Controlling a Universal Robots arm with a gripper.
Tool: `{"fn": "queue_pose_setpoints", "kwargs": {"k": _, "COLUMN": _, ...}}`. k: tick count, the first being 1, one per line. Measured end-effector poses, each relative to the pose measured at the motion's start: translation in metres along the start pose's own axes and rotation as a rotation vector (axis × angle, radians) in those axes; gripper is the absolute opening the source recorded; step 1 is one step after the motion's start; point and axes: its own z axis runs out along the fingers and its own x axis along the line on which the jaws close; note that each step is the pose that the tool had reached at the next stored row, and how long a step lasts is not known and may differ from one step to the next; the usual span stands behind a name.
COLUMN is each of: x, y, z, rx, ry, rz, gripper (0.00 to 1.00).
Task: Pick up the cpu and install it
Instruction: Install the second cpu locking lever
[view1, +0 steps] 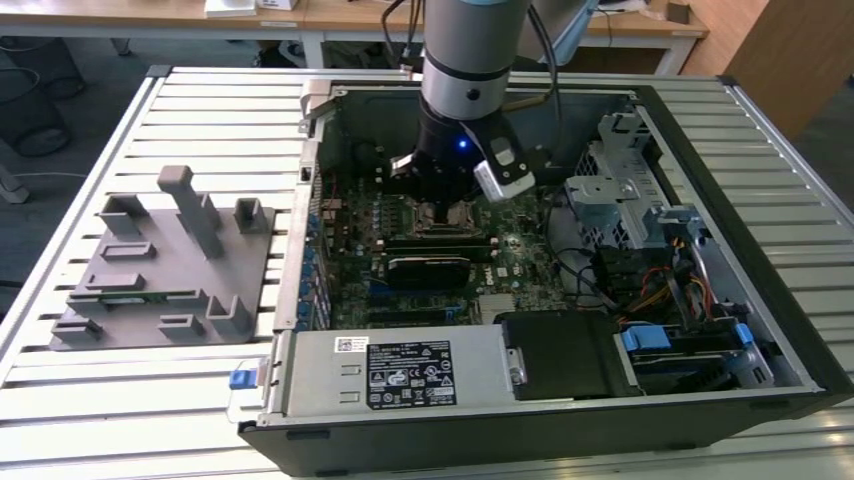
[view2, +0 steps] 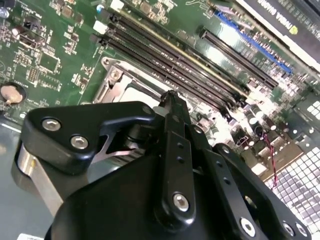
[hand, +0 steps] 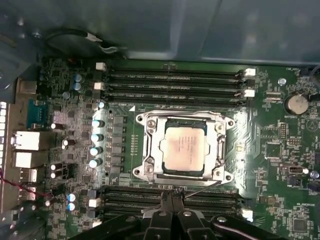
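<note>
Silver square cpu (hand: 183, 149) (flat) in socket (hand: 184, 148)

Around the seated cpu (hand: 183, 149), the metal socket frame (hand: 147, 150) rings it, memory slots (hand: 175, 80) crowd twelve o'clock, capacitors (hand: 96, 150) nine.

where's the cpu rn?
In the first wrist view, the cpu lies inside the metal socket frame on the motherboard, between the two banks of memory slots.

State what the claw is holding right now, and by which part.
Nothing is held. The claw is shut and empty above the motherboard, while the cpu sits in its socket, apart from the claw.
</note>
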Motion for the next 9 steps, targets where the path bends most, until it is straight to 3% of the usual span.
{"fn": "queue_pose_setpoints", "kwargs": {"k": 3, "x": 0.0009, "y": -0.0019, "z": 0.0019, "rx": -0.0028, "ry": -0.0002, "rz": 0.000, "gripper": 0.11}}
{"fn": "queue_pose_setpoints", "kwargs": {"k": 7, "x": 0.0013, "y": -0.0021, "z": 0.0045, "rx": -0.0173, "ry": -0.0006, "rz": -0.001, "gripper": 0.11}}
{"fn": "queue_pose_setpoints", "kwargs": {"k": 9, "x": 0.0016, "y": -0.0022, "z": 0.0059, "rx": -0.0183, "ry": -0.0008, "rz": 0.000, "gripper": 0.11}}
